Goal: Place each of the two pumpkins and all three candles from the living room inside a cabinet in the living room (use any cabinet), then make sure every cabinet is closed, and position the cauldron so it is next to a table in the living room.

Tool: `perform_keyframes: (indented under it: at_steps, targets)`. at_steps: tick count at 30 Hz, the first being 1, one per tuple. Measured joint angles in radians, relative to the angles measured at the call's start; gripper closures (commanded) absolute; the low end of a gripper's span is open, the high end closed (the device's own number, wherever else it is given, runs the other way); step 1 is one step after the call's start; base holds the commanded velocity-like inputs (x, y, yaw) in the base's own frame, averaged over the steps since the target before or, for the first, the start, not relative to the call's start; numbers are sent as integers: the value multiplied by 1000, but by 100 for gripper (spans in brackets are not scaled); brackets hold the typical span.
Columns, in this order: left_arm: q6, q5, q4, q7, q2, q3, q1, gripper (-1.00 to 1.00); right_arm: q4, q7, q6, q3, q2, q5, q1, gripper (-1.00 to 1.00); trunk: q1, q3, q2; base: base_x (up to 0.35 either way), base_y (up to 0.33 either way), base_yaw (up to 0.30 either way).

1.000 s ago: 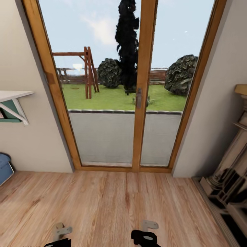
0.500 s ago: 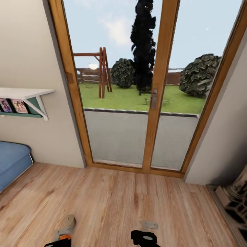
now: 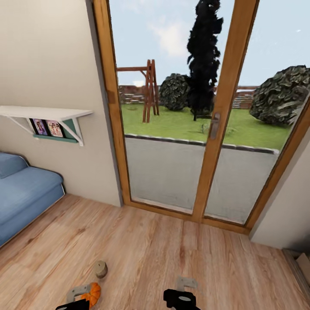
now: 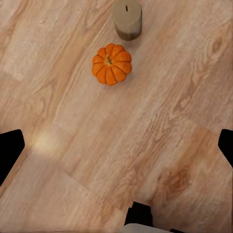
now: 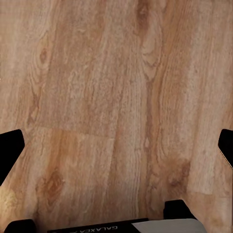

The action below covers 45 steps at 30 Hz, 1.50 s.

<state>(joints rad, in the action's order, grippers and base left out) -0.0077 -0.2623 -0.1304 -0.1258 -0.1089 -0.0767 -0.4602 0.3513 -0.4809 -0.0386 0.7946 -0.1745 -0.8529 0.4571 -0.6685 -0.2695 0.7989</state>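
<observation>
One pumpkin and one candle are what you've got to work with right now, both sitting on the wood floor well in front of the glass patio door, off toward the side where the blue sofa is. From the left wrist cam the pumpkin sits just beside the candle, close but not touching as far as I can tell. Your left gripper hangs above them with its fingers spread wide and nothing in them, and the right gripper is splayed open and empty too, over bare floorboards. My guess is the pumpkin's light and hard, but it's round and ribbed, so it could roll out if you pinch it off-centre; I'd come straight down and squeeze across the widest part, clear of the stem. The candle looks like a stiff little cylinder, upright, so grab it across the sides around mid-height. It's close enough to the pumpkin that you could knock it over on the way in.
</observation>
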Motion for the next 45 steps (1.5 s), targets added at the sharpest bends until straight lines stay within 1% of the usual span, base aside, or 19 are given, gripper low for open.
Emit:
perform_keyframes:
  at_steps: [6, 28, 39, 45]
  targets:
    - [0, 0, 0, 0, 0, 0, 0, -100, 0, -1, -1, 0, 0, 1, 0, -100, 0, 0, 0, 107, -199, 292]
    - [-1, 0, 0, 0, 0, 0, 0, -100, 0, -1, -2, 0, 0, 3, 0, -100, 0, 0, 0, 6, -8, 292]
    - [0, 0, 1, 0, 3, 0, 0, -100, 1, -2, -1, 1, 0, 3, 0, -100, 0, 0, 0, 141, -171, 292]
    - [-3, 0, 2, 0, 4, 0, 0, -100, 2, -2, -2, 0, 0, 3, 0, -100, 0, 0, 0, 50, -52, 292]
